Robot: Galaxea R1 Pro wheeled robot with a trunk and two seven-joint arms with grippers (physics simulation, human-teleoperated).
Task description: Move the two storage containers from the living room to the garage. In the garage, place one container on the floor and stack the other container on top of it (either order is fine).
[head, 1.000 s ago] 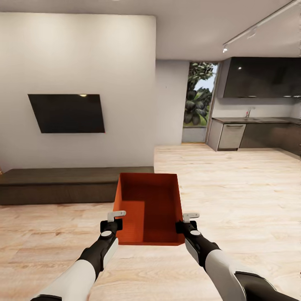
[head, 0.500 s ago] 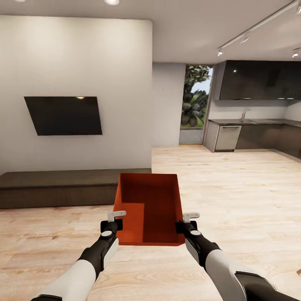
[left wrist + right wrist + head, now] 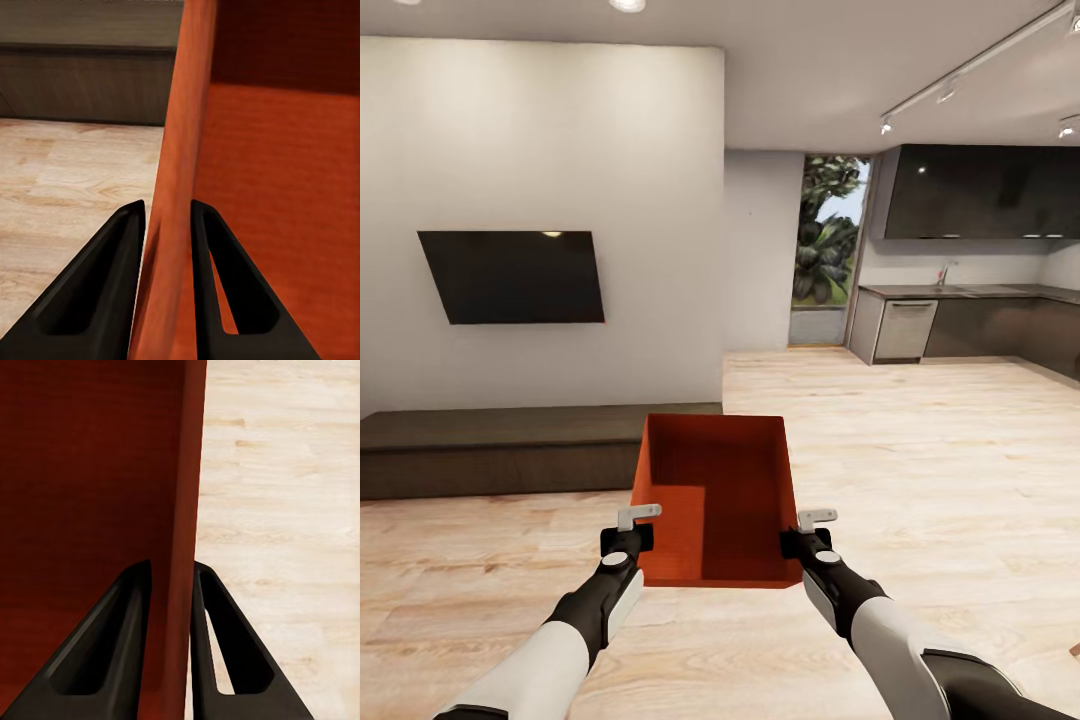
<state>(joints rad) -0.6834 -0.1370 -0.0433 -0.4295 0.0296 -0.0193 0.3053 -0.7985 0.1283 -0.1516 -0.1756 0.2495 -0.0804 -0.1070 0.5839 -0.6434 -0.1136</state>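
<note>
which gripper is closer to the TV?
Left. The left gripper clamps the container's wall on the side toward the TV; the right gripper clamps the opposite wall, on the kitchen side, farther off.

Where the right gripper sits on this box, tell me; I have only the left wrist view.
Observer: The right gripper straddles the right wall of the storage container, one finger inside and one outside, shut on it.
Operator: Report what is in the box.
Observer: Nothing; the head view looks down into it and the inside is bare.
Operator: Describe the room ahead.
Observer: A wall TV hangs ahead on the left, and a dark kitchen lies beyond on the right.
</note>
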